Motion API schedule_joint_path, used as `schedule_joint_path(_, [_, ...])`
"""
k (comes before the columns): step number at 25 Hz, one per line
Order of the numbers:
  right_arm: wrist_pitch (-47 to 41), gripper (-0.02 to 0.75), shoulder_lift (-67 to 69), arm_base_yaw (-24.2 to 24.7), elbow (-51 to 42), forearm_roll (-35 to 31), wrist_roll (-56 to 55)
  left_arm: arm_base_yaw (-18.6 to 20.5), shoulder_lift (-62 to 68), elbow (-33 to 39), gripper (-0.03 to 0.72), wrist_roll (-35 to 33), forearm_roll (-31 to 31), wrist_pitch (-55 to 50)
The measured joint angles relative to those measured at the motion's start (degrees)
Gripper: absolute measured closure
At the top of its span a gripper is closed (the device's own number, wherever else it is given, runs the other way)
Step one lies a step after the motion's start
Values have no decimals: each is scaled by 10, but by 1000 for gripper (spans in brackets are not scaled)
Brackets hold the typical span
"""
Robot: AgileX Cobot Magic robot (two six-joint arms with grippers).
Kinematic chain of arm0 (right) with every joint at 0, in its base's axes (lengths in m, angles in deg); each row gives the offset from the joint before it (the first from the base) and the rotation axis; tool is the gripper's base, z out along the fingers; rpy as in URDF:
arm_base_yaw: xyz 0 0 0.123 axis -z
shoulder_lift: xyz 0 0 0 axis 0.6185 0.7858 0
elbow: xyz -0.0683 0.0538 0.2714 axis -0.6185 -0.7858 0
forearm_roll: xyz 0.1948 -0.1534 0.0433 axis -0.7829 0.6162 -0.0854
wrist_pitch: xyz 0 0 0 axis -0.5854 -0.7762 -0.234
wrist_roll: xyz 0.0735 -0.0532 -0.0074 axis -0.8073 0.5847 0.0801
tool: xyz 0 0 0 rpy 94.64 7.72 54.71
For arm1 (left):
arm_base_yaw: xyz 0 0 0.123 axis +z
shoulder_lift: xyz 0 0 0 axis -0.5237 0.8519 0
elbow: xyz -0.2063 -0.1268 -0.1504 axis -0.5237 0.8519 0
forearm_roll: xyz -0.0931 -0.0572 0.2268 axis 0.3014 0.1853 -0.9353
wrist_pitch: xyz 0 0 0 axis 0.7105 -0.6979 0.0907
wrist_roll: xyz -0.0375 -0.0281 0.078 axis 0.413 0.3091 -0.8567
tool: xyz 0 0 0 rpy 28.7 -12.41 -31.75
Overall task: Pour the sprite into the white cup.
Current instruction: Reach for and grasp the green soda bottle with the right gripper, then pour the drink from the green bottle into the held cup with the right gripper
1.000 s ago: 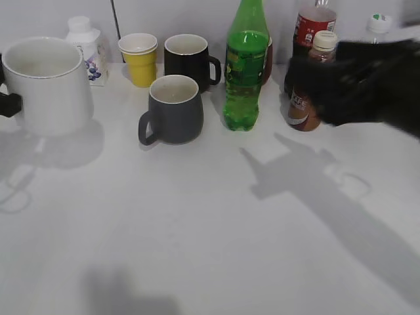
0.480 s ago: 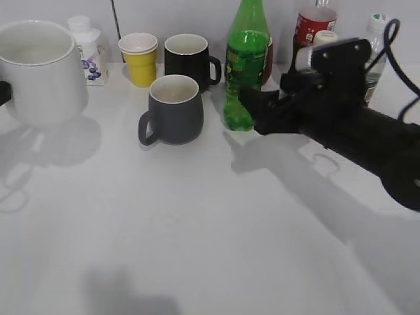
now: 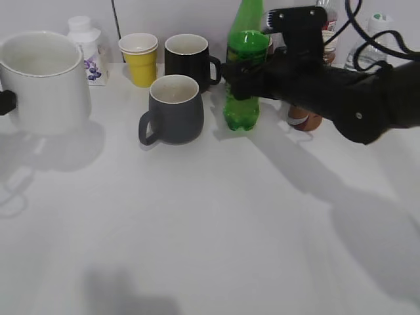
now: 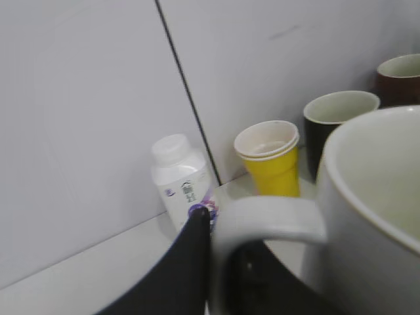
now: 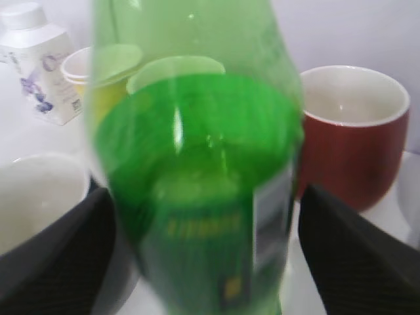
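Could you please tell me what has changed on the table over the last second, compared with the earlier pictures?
The right gripper swept in from the right edge and now straddles the sprite, one finger on each side; a firm grasp isn't confirmed. The bottle still stands upright in its place. The white cup, held by its handle in the left gripper, lifted slightly, then settled back. The grey mug, black mug and yellow cup did not move.

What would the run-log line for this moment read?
phase: grasp approach | right end effector: open, straddling tall green plastic sprite bottle | left end effector: shut on large white ceramic mug handle | pour: not started
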Motion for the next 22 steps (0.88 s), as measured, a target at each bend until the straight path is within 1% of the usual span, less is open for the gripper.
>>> schedule_joint_path(3, [-39, 106, 24, 0, 38, -5, 0, -21, 0, 0, 645, 0, -4, -3])
schedule_joint_path(4, [-50, 145, 28, 0, 45, -5, 0, -30, 0, 0, 645, 0, -4, -5])
schedule_joint_path(5, [-56, 211, 31, 0, 50, -5, -1, -39, 0, 0, 645, 0, -5, -9])
schedule_joint_path(6, [-63, 293, 31, 0, 52, -4, -1, -49, -1, 0, 645, 0, -5, -14])
schedule_joint_path(7, [-67, 327, 29, 0, 52, -3, -1, -61, -5, 0, 645, 0, -5, -24])
schedule_joint_path(10, [-95, 328, 13, 0, 51, 1, -1, -99, -21, 0, 645, 0, -8, -63])
schedule_joint_path(12, [-127, 328, -7, -2, 49, 20, -1, -124, -35, 0, 645, 0, -1, -93])
schedule_joint_path(16, [-178, 328, -76, -21, 48, 97, -1, -172, -64, 0, 645, 0, 53, -139])
schedule_joint_path(22, [-253, 328, -171, -74, 49, 217, 9, -234, -87, 0, 645, 0, 100, -177])
